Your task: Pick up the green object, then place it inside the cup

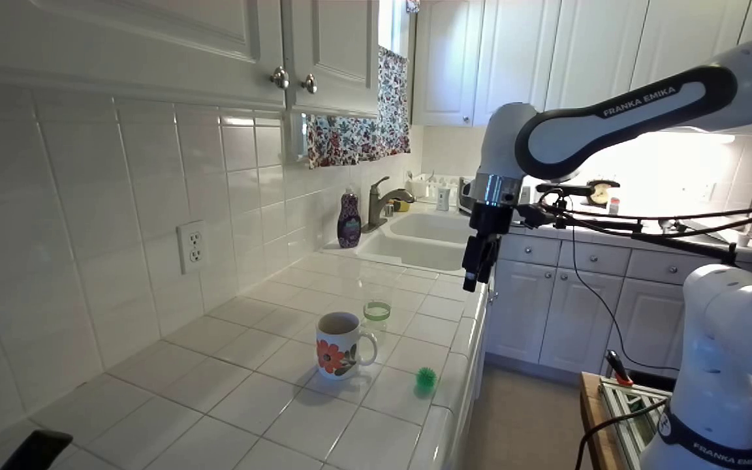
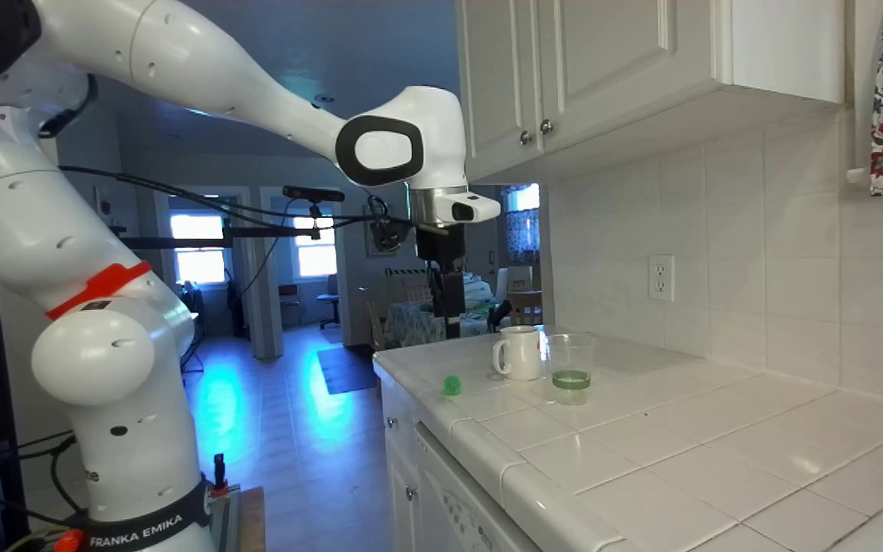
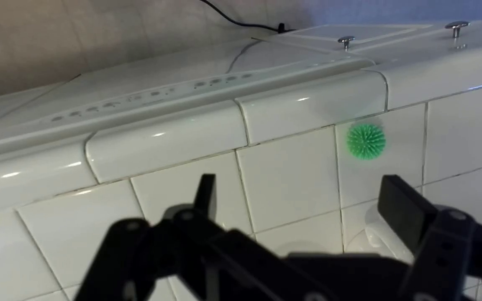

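Observation:
The green object, a small bright green spiky ball (image 1: 425, 378), lies on the tiled counter near its front edge. It also shows in an exterior view (image 2: 452, 385) and in the wrist view (image 3: 366, 141), above the right finger. A white mug (image 1: 337, 349) with an orange flower stands upright beside it; it also shows in an exterior view (image 2: 522, 354). In the wrist view only the mug's handle (image 3: 387, 244) shows, partly behind the right finger. A clear cup (image 2: 570, 356) with a green band stands near the mug. My gripper (image 3: 299, 188) is open and empty, above the counter and apart from everything.
A purple soap bottle (image 1: 349, 220) stands by the faucet (image 1: 389, 199) and the white sink (image 1: 415, 241). Upper cabinets (image 1: 330, 52) hang over the counter. The counter's front edge (image 3: 165, 136) drops to a dishwasher panel (image 3: 149, 100). A dark object (image 1: 36, 450) shows at a corner.

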Robot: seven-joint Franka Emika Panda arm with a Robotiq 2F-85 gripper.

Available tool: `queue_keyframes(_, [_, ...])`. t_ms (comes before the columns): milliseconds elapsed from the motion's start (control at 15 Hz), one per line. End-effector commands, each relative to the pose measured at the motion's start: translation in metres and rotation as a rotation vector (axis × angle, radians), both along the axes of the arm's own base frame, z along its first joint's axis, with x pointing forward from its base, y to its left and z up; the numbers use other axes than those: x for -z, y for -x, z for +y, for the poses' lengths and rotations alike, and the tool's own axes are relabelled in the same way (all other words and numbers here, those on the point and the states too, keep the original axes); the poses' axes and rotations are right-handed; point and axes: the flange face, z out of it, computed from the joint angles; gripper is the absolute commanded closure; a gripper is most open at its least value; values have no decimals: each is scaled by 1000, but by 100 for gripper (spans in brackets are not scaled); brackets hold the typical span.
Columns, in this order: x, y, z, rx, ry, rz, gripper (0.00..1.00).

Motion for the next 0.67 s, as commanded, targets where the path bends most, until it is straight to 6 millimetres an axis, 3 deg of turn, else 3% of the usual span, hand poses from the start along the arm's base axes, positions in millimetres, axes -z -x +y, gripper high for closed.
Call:
queue_keyframes(0, [11,-12,-1,-106,-12,-3,0])
queue_keyframes(600, [61,-46,19,-373,-46,-48,0])
